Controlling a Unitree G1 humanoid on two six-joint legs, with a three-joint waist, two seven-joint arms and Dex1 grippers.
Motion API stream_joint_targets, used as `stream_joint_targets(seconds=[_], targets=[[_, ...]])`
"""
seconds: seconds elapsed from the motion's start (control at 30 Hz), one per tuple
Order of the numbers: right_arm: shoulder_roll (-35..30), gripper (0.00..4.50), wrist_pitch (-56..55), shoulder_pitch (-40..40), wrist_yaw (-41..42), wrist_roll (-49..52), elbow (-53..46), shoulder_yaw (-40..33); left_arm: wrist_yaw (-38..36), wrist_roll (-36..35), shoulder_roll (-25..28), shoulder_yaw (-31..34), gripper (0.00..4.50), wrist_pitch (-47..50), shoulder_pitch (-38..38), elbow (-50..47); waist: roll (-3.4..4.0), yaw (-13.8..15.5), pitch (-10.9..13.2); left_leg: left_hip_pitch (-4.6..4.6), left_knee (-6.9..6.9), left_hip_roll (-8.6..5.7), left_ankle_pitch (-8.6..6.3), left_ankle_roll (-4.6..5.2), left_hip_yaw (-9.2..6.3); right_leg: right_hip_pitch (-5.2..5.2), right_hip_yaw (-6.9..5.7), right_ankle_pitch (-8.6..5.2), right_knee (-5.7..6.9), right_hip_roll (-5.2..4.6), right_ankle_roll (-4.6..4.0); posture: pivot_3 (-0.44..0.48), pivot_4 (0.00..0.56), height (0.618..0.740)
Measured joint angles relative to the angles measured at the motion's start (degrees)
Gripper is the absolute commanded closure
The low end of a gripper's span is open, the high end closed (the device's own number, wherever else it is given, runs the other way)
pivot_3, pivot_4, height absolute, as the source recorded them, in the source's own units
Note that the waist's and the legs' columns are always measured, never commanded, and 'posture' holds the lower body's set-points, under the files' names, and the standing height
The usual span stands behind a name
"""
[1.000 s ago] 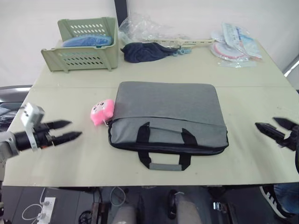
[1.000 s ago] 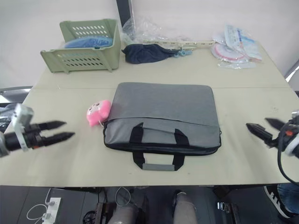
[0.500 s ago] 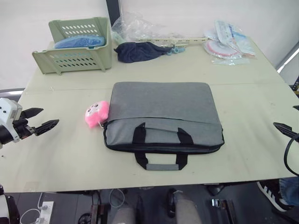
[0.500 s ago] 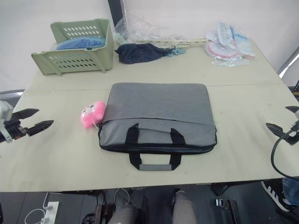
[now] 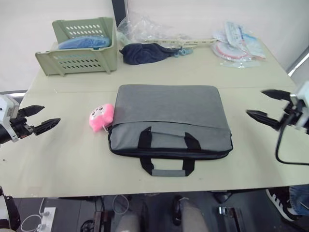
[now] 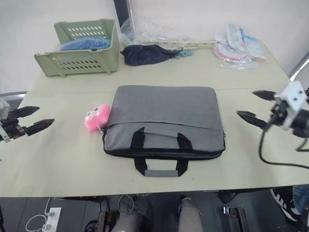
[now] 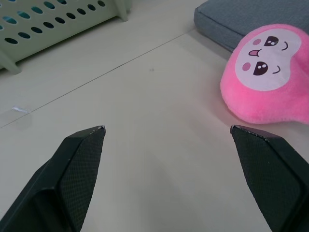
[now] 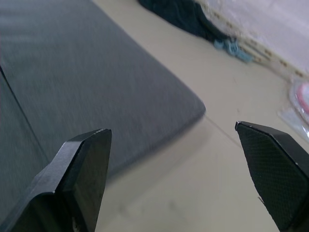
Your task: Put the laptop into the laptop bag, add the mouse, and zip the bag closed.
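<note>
The grey laptop bag [image 5: 169,113] lies flat in the middle of the table, its black handles toward me. The laptop and the mouse are out of view. My left gripper [image 5: 50,114] hovers open over the table's left edge, well left of the bag, and in the left wrist view its fingers [image 7: 79,159] stand wide apart with bare tabletop between them. My right gripper [image 5: 255,102] is open just off the bag's right side, pointing at it. The right wrist view shows the bag's far right corner [image 8: 145,92] ahead of its spread fingers [image 8: 84,164].
A pink plush toy [image 5: 102,116] with a face lies against the bag's left side. A green slotted basket [image 5: 79,62] holding something blue stands at the back left. A dark blue cloth [image 5: 145,52], clear plastic bags [image 5: 145,26] and flat packets [image 5: 241,44] line the back edge.
My right gripper swung out to the table's right edge, then came back in and farther away, beside the bag's right side. My left gripper drew back to the left. The camera shifted slightly.
</note>
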Motion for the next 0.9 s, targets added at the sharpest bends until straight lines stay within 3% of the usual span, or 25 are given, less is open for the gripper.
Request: stream_joint_targets(seconds=[0.13, 0.33, 0.57, 0.9], targets=[[7.8, 4.48, 0.5, -2.3, -1.6, -1.6, -0.9, 6.5, -0.7, 0.0, -1.4, -1.3, 0.0, 1.5, -1.4, -1.0, -0.03, -0.2, 0.0, 0.0, 0.0, -0.03, 0.0, 0.0, 0.06, -0.01, -0.21, 0.0, -0.02, -0.06, 0.0, 0.0, 0.15, 0.74], [17.8, 4.48, 0.2, -9.4, -3.7, -6.2, 8.8, 11.1, -1.3, -0.1, -2.6, -3.2, 0.0, 5.0, -2.0, -4.5, -0.07, -1.7, 0.0, 0.07, -0.02, 0.0, 0.0, 0.0, 0.01, -0.02, -0.29, -0.03, 0.12, -0.06, -0.05, 0.0, 0.15, 0.74], [22.0, 4.48, -2.4, -11.7, -3.4, -9.6, 17.5, 14.0, -1.4, 0.0, -4.1, -5.2, 0.0, 6.7, -4.1, -6.5, -0.25, -2.8, -0.2, 0.09, -0.02, 0.0, 0.0, -0.01, -0.07, -0.16, -0.31, -0.04, 0.47, -0.09, -0.07, 0.0, 0.15, 0.74], [22.4, 4.48, -6.8, -7.3, -0.5, -10.1, 12.9, 13.2, -1.4, 0.0, -4.1, -5.5, 0.0, 8.0, -2.5, -8.8, -0.29, -3.3, -0.2, 0.05, -0.01, 0.01, 0.0, -0.01, -0.12, -0.2, -0.31, -0.04, 0.5, -0.11, -0.07, 0.0, 0.15, 0.74]])
